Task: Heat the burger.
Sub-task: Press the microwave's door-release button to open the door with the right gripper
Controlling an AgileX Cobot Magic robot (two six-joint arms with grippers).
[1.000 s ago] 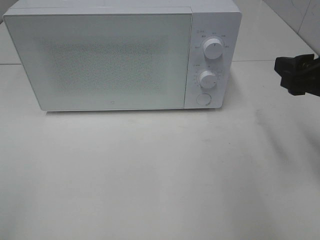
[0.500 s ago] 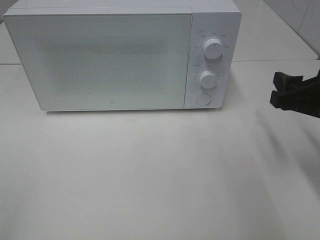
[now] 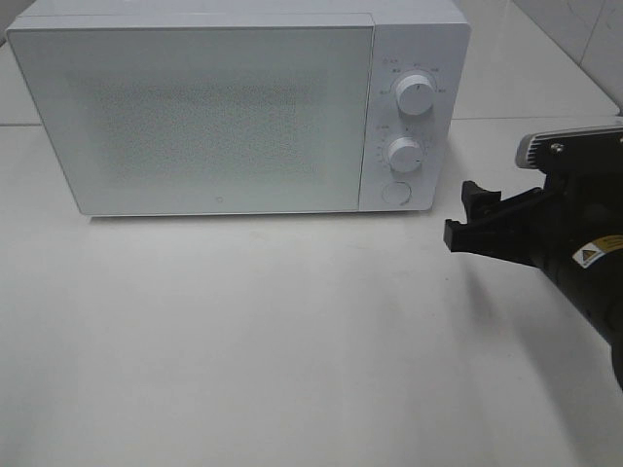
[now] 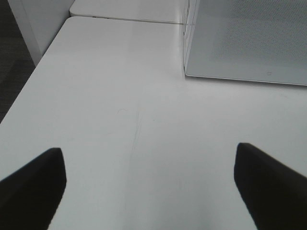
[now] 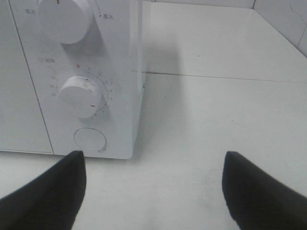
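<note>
The burger is out of view. A white microwave [image 3: 214, 117] stands at the back of the table with its door shut. My right gripper [image 3: 463, 214] hovers open and empty just right of the microwave's lower right corner. In the right wrist view the open right gripper [image 5: 153, 163] faces the lower knob [image 5: 80, 96] and the round button [image 5: 89, 140]. My left gripper [image 4: 148, 153] is open over bare table, with the microwave's door corner [image 4: 249, 43] ahead of it. It does not show in the high view.
The control panel carries an upper knob [image 3: 416, 97], a lower knob [image 3: 404, 154] and a round button [image 3: 394, 192]. The white table [image 3: 292, 331] ends at an edge [image 4: 29, 81] on the left arm's side. A tiled wall [image 3: 584, 39] rises at the back right.
My right arm has come in from the right edge of the high view, moving left and toward the front, nearer the microwave's control panel. The microwave has not changed.
</note>
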